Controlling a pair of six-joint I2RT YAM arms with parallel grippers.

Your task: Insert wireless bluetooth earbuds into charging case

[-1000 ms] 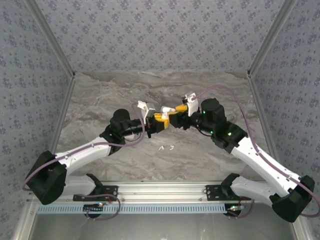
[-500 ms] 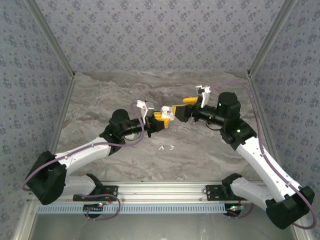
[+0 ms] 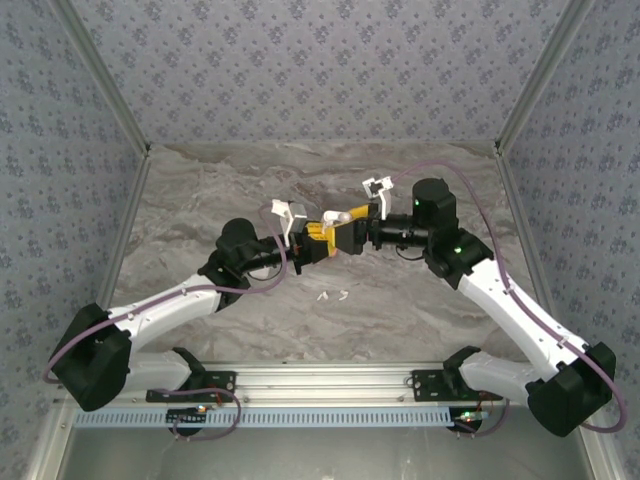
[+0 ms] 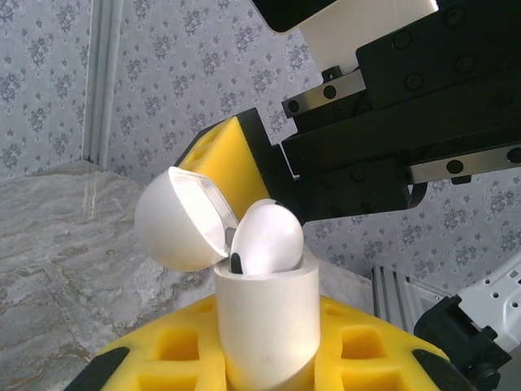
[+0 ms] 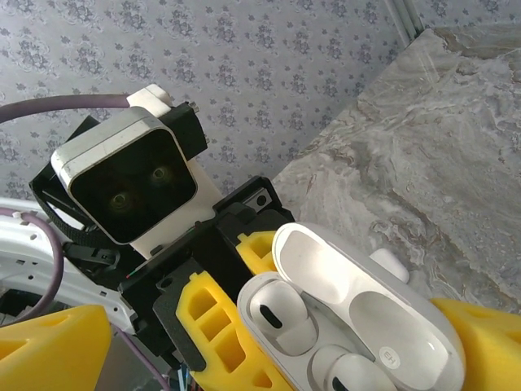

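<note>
The grey marbled table [image 3: 400,310] has 3 walls [image 3: 320,70] with flower-pattern paper around it and 1 aluminium rail [image 3: 320,378] along its near edge.

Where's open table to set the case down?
Bare table runs along the back wall and by the left wall, beyond the left arm. It is crowded at centre: the left tool holds the case, the right tool is close by, and two earbuds lie just nearer.

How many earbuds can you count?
4 earbuds: one and another lying on the table, two more seated in the open case the left gripper holds; others may be hidden.
</note>
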